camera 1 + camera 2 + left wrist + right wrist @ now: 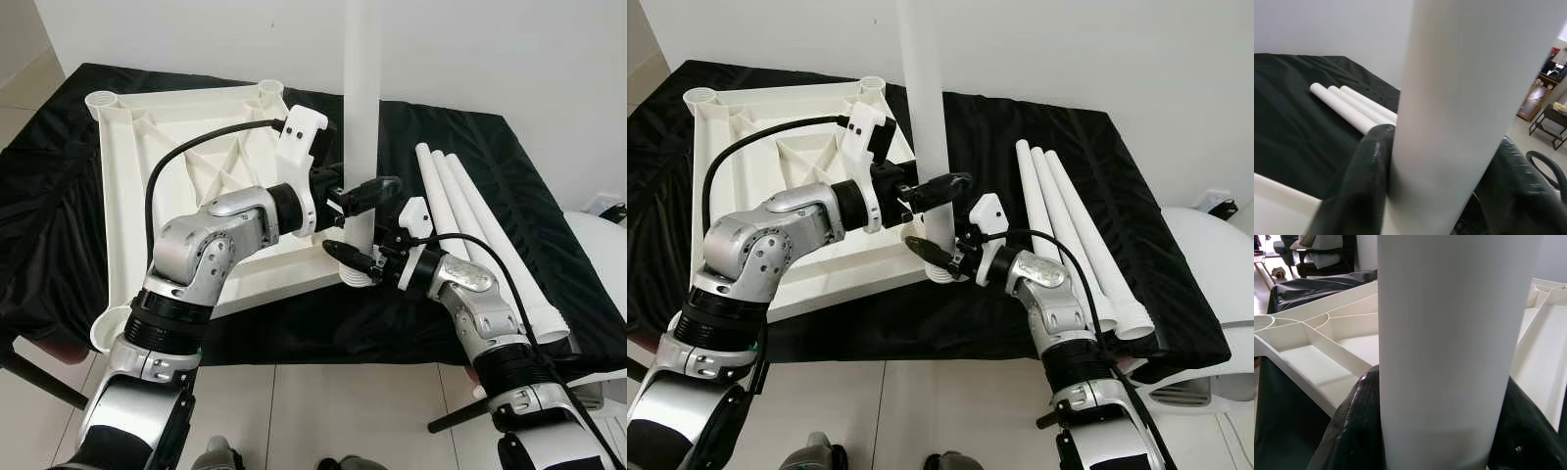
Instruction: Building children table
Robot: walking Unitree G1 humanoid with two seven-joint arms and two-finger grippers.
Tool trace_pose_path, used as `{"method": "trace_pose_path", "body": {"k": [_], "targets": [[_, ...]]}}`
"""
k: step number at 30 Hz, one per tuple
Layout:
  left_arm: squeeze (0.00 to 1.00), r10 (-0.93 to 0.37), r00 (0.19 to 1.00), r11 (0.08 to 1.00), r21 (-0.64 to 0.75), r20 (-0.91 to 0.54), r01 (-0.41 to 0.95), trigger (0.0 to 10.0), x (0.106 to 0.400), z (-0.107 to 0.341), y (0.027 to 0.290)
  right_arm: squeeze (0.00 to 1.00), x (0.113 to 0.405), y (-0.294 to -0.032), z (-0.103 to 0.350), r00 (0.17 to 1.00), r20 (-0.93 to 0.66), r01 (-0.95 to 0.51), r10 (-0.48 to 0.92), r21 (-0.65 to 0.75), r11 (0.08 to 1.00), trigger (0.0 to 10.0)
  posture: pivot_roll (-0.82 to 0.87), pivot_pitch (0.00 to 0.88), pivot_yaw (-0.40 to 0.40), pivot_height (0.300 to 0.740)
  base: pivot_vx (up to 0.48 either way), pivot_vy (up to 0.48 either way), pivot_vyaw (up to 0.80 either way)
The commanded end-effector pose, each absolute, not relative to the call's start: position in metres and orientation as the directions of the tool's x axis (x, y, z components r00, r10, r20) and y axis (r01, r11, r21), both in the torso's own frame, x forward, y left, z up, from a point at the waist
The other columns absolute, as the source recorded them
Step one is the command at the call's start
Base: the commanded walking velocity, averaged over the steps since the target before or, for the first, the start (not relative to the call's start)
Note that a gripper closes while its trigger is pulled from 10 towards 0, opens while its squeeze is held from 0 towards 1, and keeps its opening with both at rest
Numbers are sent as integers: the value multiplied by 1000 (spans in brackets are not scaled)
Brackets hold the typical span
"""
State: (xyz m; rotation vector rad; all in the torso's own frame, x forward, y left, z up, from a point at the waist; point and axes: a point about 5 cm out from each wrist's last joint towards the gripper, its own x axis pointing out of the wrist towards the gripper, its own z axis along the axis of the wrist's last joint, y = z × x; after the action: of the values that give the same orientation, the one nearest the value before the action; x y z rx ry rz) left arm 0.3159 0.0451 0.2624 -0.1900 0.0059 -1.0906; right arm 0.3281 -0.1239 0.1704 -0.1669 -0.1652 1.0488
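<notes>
A white tabletop [176, 147] lies upside down on a black cloth, ribs facing up. A white table leg [361, 108] stands upright at the tabletop's near right corner, its lower end [360, 274] held in the air, clear of the corner socket. My left gripper [364, 201] is shut on the leg from the left, a little above its base. My right gripper [355, 257] is shut on the same leg lower down, from the right. In the wrist views the leg [1459, 112] [1449, 342] sits between the black fingers [1359, 181] [1349, 431].
Three more white legs [480, 230] lie side by side on the black cloth [59, 196] to the right of the tabletop. A white rounded object [602, 264] stands at the far right, off the cloth. Tiled floor runs along the near edge.
</notes>
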Motion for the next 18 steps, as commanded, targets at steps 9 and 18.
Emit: {"method": "trace_pose_path", "body": {"k": [9,18], "targets": [[0,-914,390,368,-178,110,913,0,310,265,35,0,329,-123,178,482,72,-842,873,-237,484,10000,-19,27,-58,740,0,0,0],[0,-874,476,457,-165,99,874,10000,320,270,41,1000,334,-126,187,506,123,-834,854,-184,521,10000,-17,27,-62,740,0,0,0]]}}
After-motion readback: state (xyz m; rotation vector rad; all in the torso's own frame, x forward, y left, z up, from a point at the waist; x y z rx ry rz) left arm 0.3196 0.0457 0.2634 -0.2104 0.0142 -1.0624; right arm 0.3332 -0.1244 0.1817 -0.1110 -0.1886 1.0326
